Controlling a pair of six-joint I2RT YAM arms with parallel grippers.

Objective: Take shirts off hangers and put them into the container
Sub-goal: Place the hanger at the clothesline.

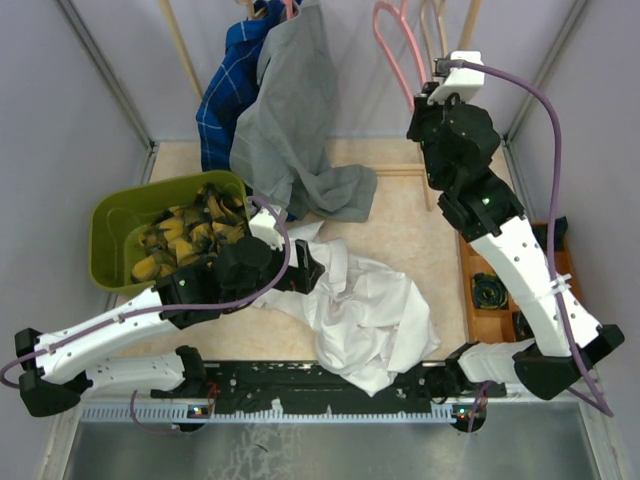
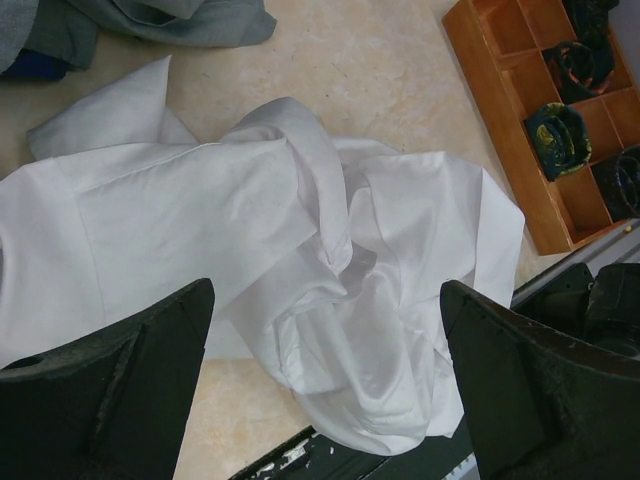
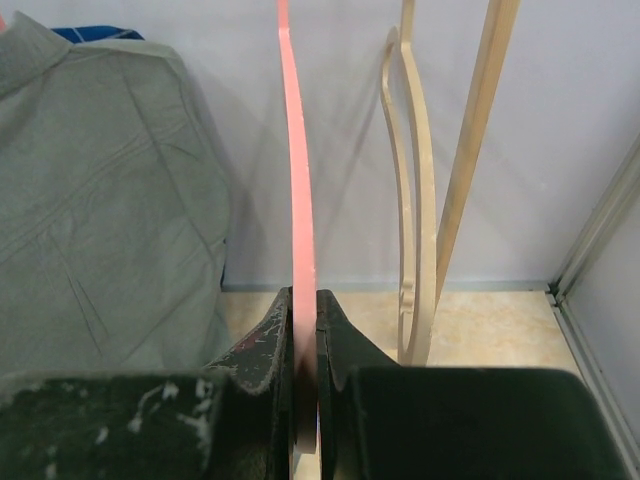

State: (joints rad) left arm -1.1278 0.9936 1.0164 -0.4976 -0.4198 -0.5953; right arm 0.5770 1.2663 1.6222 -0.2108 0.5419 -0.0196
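The left tool is spread wide and empty just above the crumpled white shirt; if only a loose fold is caught, it may be dropped. The pink hanger is pinched by the right tool.

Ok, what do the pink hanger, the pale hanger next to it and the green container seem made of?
The pink hanger: smooth, even colour, thin strip; plastic or painted wood, cannot tell.
The pale hanger: matte tan bent strip, probably wood.
The container: olive, slight sheen, rounded moulded corners, likely plastic.
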